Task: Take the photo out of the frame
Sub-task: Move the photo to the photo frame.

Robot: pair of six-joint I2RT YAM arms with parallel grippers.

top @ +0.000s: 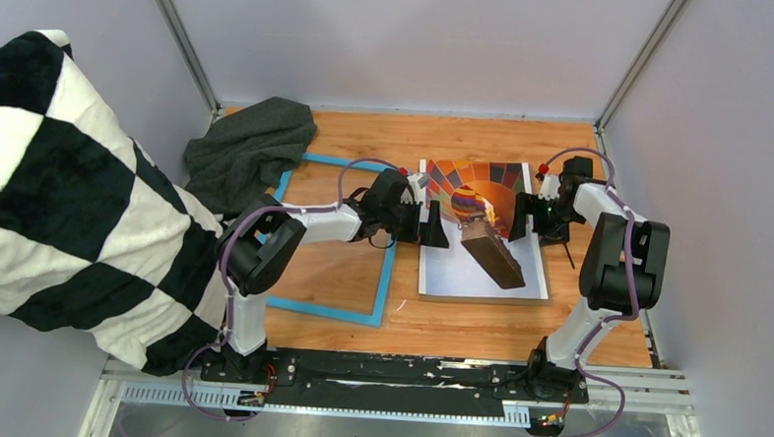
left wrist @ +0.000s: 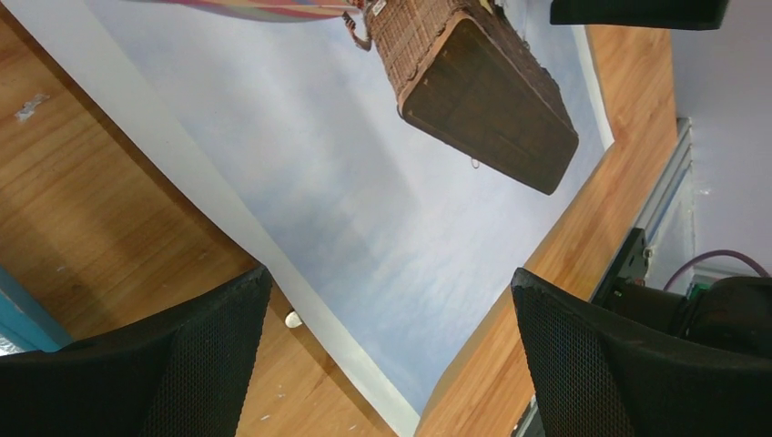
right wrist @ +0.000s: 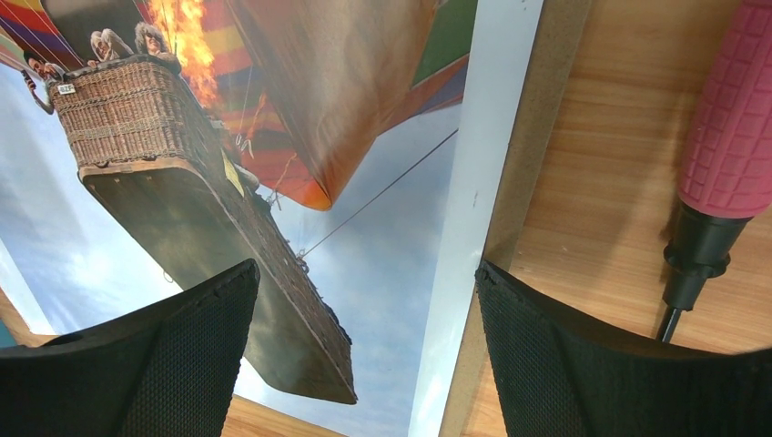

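Note:
The photo (top: 481,237), a hot-air balloon print with a dark basket on pale sky, lies flat on the table to the right of the frame. The blue frame (top: 332,303) lies empty on the wood, partly under my left arm. My left gripper (top: 432,224) hovers open over the photo's left edge; in the left wrist view the photo (left wrist: 364,182) fills the gap between its fingers (left wrist: 391,355). My right gripper (top: 523,217) hovers open over the right edge, above the photo (right wrist: 382,237) with nothing between its fingers (right wrist: 364,355).
A brown backing board's edge (right wrist: 533,137) shows under the photo's right side. A pink-handled screwdriver (right wrist: 728,118) lies just right of it. A dark grey cloth (top: 253,144) sits at the back left, and a black-and-white checked fabric (top: 59,185) hangs over the left wall.

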